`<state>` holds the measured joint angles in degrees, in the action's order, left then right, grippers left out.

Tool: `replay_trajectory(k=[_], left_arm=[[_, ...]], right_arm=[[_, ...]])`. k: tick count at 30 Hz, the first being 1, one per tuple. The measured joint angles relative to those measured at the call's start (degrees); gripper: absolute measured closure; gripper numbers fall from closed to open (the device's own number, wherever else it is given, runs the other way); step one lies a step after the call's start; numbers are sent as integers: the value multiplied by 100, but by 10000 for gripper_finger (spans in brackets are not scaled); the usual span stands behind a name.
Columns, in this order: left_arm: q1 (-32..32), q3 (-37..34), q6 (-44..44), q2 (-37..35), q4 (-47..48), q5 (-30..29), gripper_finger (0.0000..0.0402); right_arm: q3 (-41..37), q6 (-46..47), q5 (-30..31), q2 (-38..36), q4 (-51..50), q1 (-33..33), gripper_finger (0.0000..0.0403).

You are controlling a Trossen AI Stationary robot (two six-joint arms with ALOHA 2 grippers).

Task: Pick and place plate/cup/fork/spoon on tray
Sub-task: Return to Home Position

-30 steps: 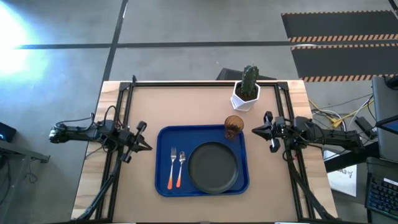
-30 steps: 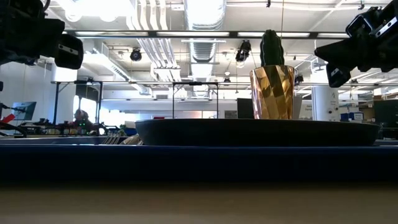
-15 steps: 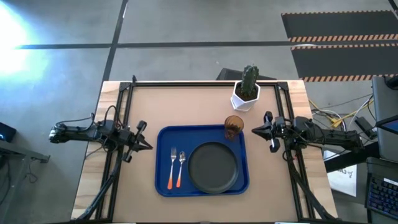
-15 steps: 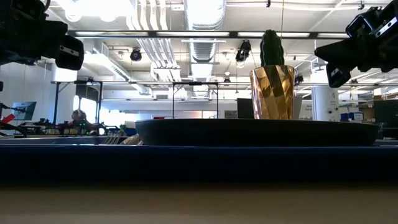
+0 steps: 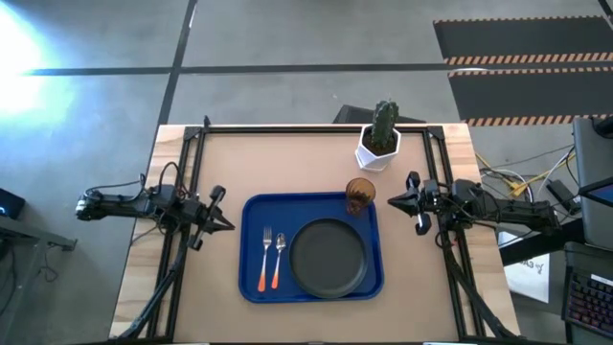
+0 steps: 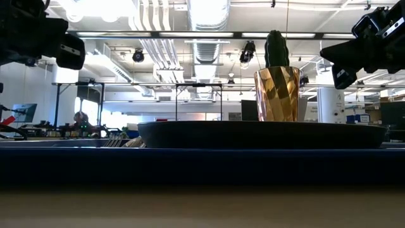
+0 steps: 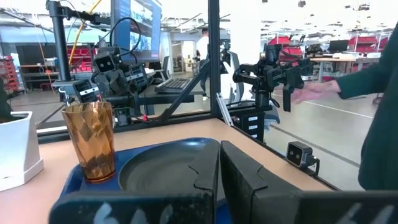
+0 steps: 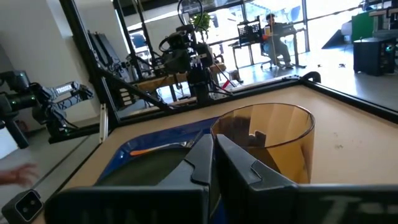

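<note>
Apparently the setting was finished. The large blue rectangular plastic tray [image 5: 251, 278] lay at the near middle of the brown table [image 5: 287, 163], and all four pieces were inside its raised rim. The round matte black plate [image 5: 329, 256] filled the right part. The small amber translucent cup [image 5: 360, 195] stood upright in the far right corner, just beside the plate. The small orange-handled fork [image 5: 266, 259] and the small orange-handled spoon [image 5: 278, 259] lay side by side on the left part, metal ends pointing away from the near edge, as one lays a place for eating. A white faceted pot with a green cactus [image 5: 378, 149] stood off the tray, beyond the cup; I judge it was no part of the task.

The left gripper [image 5: 218, 217] hung at the left side of the tray, apart from it, fingers closed together and holding nothing. The right gripper [image 5: 397, 201] hung at the right side, near the cup but not touching it, also closed and empty. Both pointed inward, above the table. I think they were held so because no piece remained to carry, and the arms only needed to go to their rest position.
</note>
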<state>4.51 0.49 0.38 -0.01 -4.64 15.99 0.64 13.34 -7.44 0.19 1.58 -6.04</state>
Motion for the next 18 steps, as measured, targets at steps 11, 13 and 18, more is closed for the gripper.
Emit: replay_trajectory(k=[11,13,18], left_arm=[[0,2,0,37,-78,0,402],[0,2,1,37,-78,0,402],[0,2,2,42,-83,2,402]], right_arm=[[-2,-2,-1,0,0,0,394],[-2,-2,0,0,0,0,394],[-2,-2,0,0,0,0,394]])
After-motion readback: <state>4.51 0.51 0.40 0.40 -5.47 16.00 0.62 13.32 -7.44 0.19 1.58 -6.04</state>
